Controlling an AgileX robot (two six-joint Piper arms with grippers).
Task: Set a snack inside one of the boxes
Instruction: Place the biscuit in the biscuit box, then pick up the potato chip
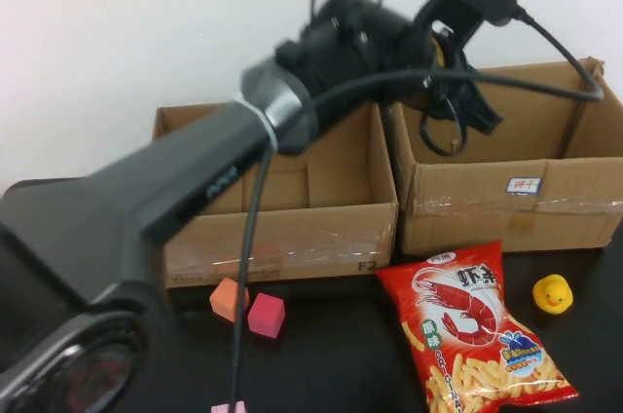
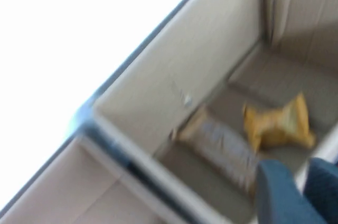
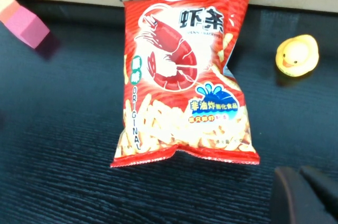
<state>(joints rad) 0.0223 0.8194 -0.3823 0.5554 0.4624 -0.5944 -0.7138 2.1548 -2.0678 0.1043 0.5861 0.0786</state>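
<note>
High view: the left gripper (image 1: pixel 458 116) is seen extended over the near-left corner of the right-hand cardboard box (image 1: pixel 545 204), and whether its fingers are open or closed cannot be told; a second cardboard box (image 1: pixel 292 228) stands just beside it on the left. In the left wrist view a small yellow snack packet (image 2: pixel 277 126) is seen lying on that box's floor, apart from the gripper. The red shrimp-chip bag (image 1: pixel 472 330) is noted flat on the dark table (image 1: pixel 331 364) in front of the boxes, with a rubber duck (image 1: pixel 552 293) to its right and an orange block (image 1: pixel 229 299) and a pink block (image 1: pixel 266 316) to its left; the right gripper (image 3: pixel 306 195) is glimpsed only in its own wrist view near the bag's bottom edge, finger state not discernible.
</note>
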